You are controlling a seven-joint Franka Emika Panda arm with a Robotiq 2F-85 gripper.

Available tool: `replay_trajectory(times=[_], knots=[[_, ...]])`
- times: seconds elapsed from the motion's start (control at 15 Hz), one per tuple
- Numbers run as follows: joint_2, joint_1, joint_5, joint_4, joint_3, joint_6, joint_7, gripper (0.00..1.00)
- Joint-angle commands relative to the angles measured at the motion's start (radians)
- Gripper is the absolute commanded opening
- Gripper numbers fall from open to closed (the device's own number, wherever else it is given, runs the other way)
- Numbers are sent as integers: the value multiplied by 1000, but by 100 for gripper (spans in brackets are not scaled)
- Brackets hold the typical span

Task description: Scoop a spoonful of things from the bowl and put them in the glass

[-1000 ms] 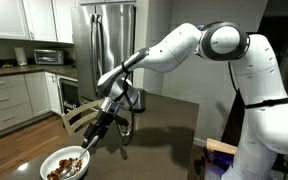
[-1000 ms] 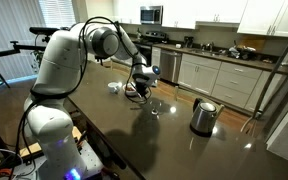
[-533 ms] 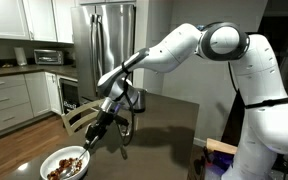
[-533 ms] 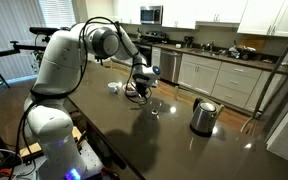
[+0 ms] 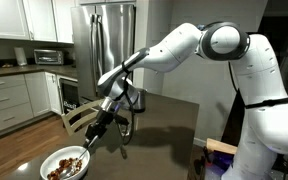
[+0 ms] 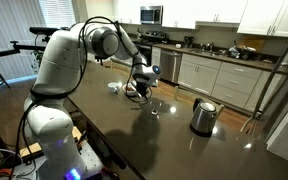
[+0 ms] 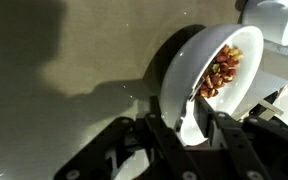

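A white bowl (image 5: 64, 163) holds brown and red pieces (image 7: 222, 70) and stands near the dark table's edge; it also shows in the wrist view (image 7: 199, 45) and in an exterior view (image 6: 113, 87). My gripper (image 5: 106, 112) is part open around a silver spoon (image 7: 191, 122). The spoon slants down so its tip reaches into the bowl's pieces (image 5: 84, 152). In the wrist view the gripper (image 7: 189, 138) sits just over the bowl's rim. A clear glass (image 6: 154, 107) stands on the table beside the gripper; it shows faintly behind the spoon (image 5: 124, 127).
A metal pot (image 6: 203, 116) stands further along the dark table (image 6: 134, 140). A steel fridge (image 5: 106, 40) and kitchen cabinets (image 5: 9, 100) are behind. The pot sits behind the gripper.
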Motion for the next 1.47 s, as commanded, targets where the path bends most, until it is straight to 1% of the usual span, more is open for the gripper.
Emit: replay_trajectory(times=[0.0, 0.07, 0.2, 0.27, 0.33, 0.4, 0.47, 0.53, 0.67, 0.73, 0.8, 0.87, 1.0, 1.07, 1.13, 1.2, 1.33, 1.4], knots=[[-20, -2, -4, -10, 3, 16, 27, 44], [-23, -2, -6, -12, 3, 16, 31, 46], [-27, -2, -8, -16, 2, 13, 36, 55], [-29, -3, -6, -18, 2, 11, 39, 62], [-31, -3, -4, -21, 2, 11, 43, 66], [-34, -5, 0, -24, 3, 11, 44, 68], [-36, -6, 2, -27, 4, 12, 47, 64], [-38, -6, 5, -29, 4, 13, 48, 64], [-41, -10, 14, -36, 6, 12, 46, 59], [-43, -10, 15, -40, 7, 12, 46, 63], [-45, -10, 15, -44, 6, 15, 47, 84], [-47, -11, 11, -47, 4, 15, 43, 86], [-52, -13, 14, -54, 3, 15, 44, 97], [-54, -14, 18, -58, 4, 14, 42, 99], [-59, -14, 22, -65, 5, 15, 40, 97], [-64, -13, 23, -71, 5, 16, 41, 92], [-72, -15, 32, -84, 7, 14, 38, 79], [-75, -18, 35, -88, 7, 10, 36, 74]])
